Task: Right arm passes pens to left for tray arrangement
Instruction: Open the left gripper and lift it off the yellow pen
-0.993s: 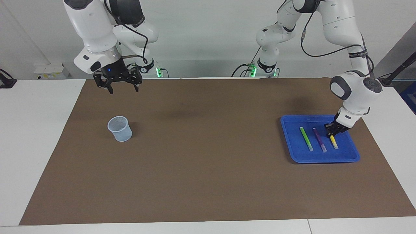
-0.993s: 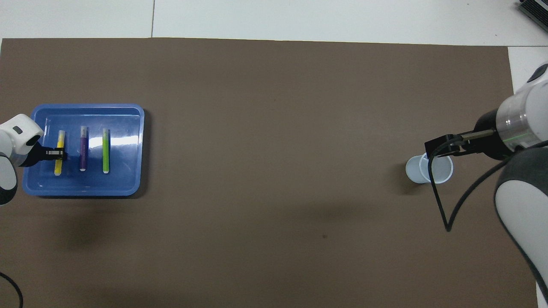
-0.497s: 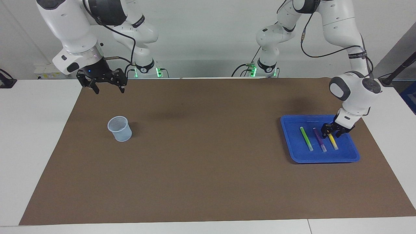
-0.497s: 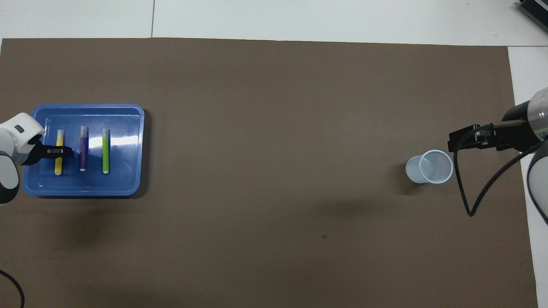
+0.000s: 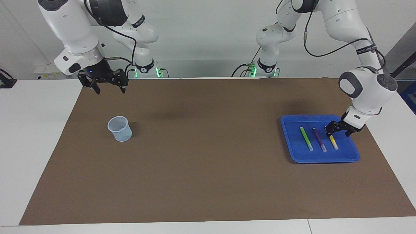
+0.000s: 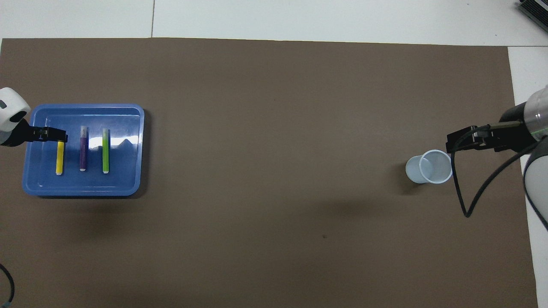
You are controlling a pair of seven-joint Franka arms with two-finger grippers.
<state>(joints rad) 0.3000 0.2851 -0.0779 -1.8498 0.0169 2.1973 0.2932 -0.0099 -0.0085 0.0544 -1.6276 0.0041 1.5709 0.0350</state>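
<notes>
A wide brown mat covers most of a white table, whose top shows a seam between panels along the edge farthest from the robots. A plain pale wall rises at the robots' end of the table, lit evenly and without windows in view. Small green indicator lights glow low against that wall, with black cables trailing nearby. A pale box-like fixture sits at the wall toward the right arm's end. Soft shadows fall across the mat.
</notes>
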